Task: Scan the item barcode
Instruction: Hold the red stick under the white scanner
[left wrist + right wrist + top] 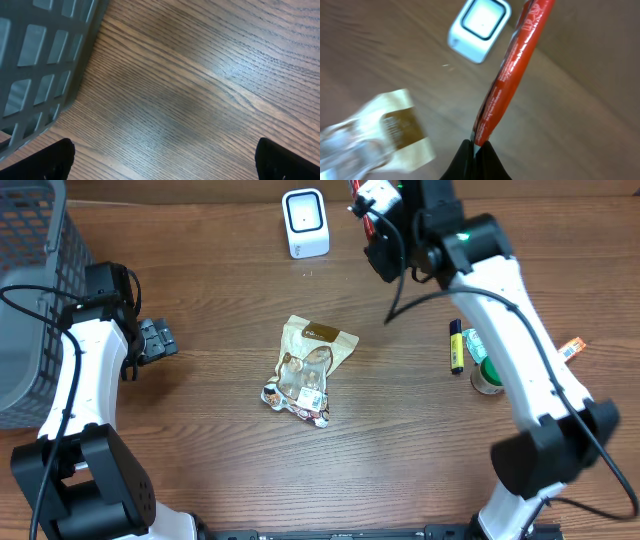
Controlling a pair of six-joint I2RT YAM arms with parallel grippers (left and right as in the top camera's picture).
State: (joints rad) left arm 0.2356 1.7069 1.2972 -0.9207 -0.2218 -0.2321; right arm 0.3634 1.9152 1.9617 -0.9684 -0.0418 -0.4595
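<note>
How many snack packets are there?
2. A tan packet lies mid-table. A red packet is pinched in the right gripper, near the scanner. The basket might hide more.

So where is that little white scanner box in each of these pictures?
Overhead: white scanner at top centre.
Left wrist: not in it.
Right wrist: scanner at top centre, left of the red packet.
Shared landmark: tan snack pouch, mid-table overhead, lower left in the right wrist view.
</note>
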